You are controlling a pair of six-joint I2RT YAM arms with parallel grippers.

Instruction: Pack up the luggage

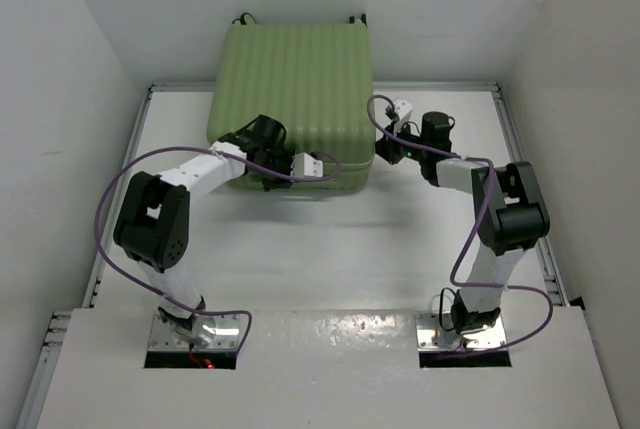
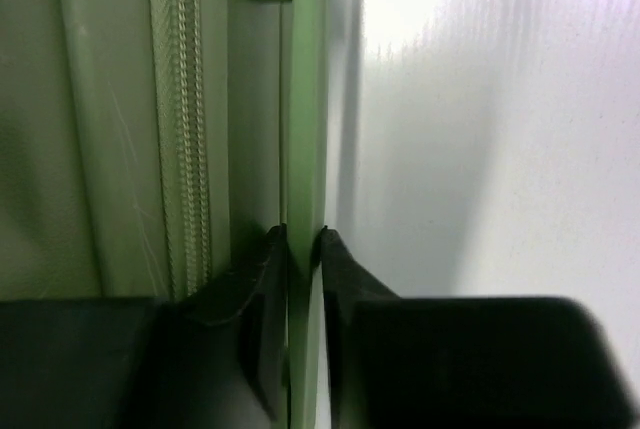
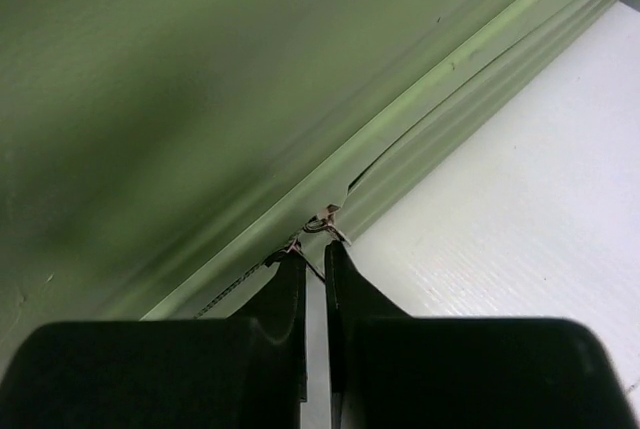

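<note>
Light-green ribbed luggage lies flat, lid down, on white desk, far middle; black wheels at far edge; left fingers at luggage's near side, clenched on thin green carry handle; zipper just beside handle; right fingers at near right corner, drawn almost together, tips at small metal ring on seam; cannot tell whether ring is gripped.
</note>
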